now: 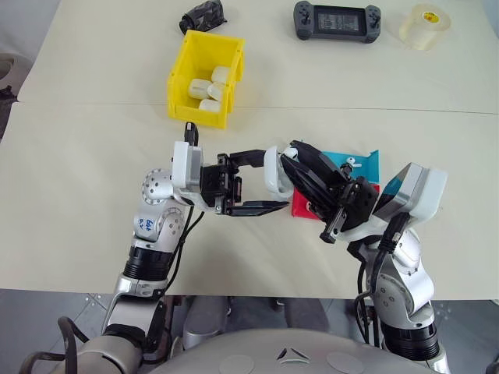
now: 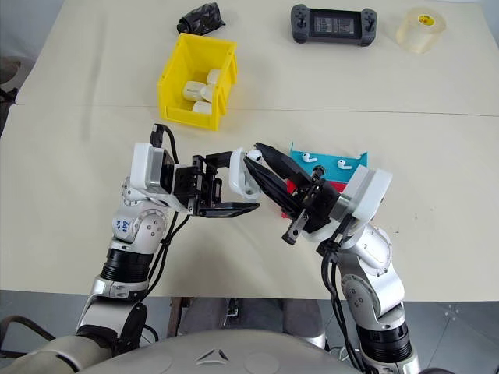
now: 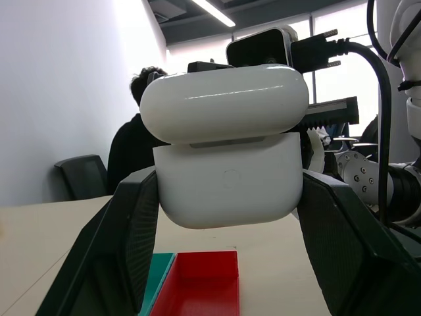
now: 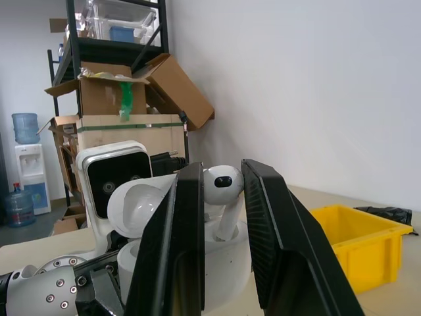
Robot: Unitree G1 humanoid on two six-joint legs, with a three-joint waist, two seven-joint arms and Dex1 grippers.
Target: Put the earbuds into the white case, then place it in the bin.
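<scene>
1. The left claw point(image 1: 261, 181) is clamped on the white case point(image 3: 230, 176), gripping its lower body from both sides with the hinged lid swung up
2. The right claw point(image 4: 220, 217) pinches one earbud point(image 4: 222, 186) between its two black fingers, the stem pointing down into the open case, the bud's head still above the rim
3. Both claws meet in the air above the tabletop point(image 1: 93, 148), on the near side of the yellow bin point(image 1: 181, 70)
4. Just beyond the right claw lies a blue tray point(image 2: 351, 161) carrying two more earbuds point(image 2: 308, 157), with a red tray point(image 1: 299, 207) touching its near edge
5. The yellow bin holds several white cases point(image 1: 209, 89)
6. Beyond the bin on the far tabletop sit a crumpled black item point(image 1: 203, 15), a black handheld console point(image 1: 337, 20) and a roll of clear tape point(image 1: 425, 26)
</scene>
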